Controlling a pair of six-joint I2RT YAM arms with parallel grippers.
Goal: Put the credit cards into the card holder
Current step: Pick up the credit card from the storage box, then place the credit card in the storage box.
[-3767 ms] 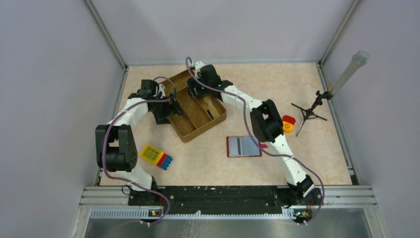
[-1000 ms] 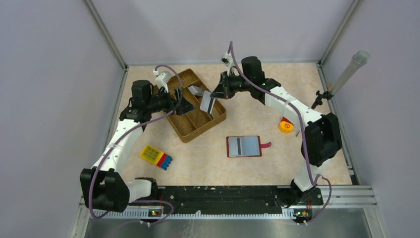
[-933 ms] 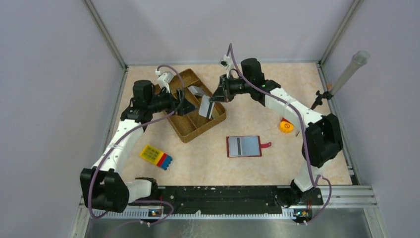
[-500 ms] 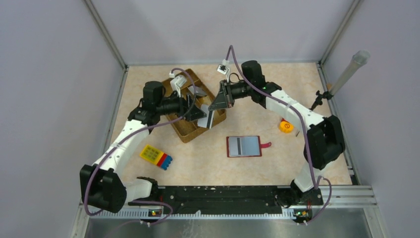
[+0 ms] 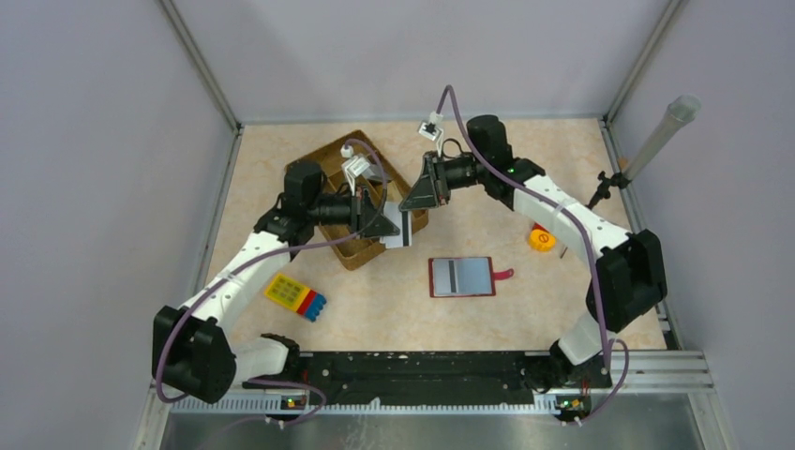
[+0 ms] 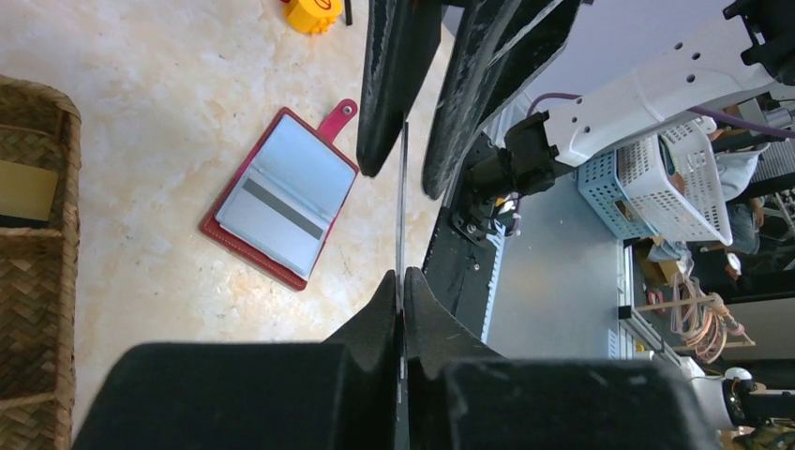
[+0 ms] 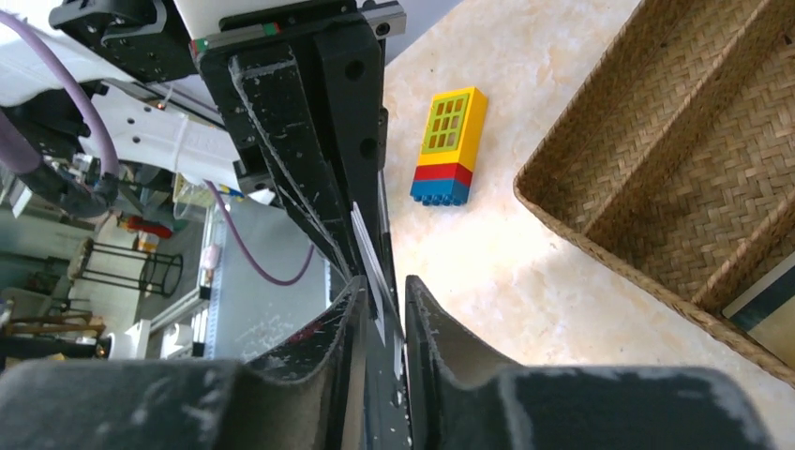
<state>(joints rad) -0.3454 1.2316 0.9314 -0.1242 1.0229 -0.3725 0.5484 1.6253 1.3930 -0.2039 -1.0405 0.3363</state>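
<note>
the left tool (image 6: pixel 401 284) is pressed together on one credit card (image 5: pixel 401 232), pinching its near edge so the card is held flat in the air. it is over the 5 o'clock corner of the woven basket (image 5: pixel 353 260), clear of the rim. the right tool (image 7: pixel 382 289) meets it from 1 o'clock. its fingers (image 6: pixel 398 84) are slightly spread, one on each side of the card's far edge, and a thin gap shows in the left wrist view.

the card holder (image 5: pixel 461 277) lies open and flat on the desk (image 5: pixel 394 314), at 5 o'clock from the held card and well apart from it. its red border faces out on all sides, with a small tab at 3 o'clock. bare desk runs between the basket's near rim and the holder, and more lies open at the holder's 6 and 9 o'clock sides. walls close the desk at 9, 12 and 3 o'clock.

counted: two arms, one basket and one card holder. one toy block (image 5: pixel 295 295) sits at 8 o'clock from the holder, and one yellow disc (image 5: pixel 541 240) at 2 o'clock from it. one small tripod (image 5: pixel 586 211) carrying a tube stands by the 3 o'clock wall. for cards there is one held, plus one tan card (image 6: pixel 21 187) lying inside the basket. whether more lie there i cannot tell, since the arms cover much of it.
</note>
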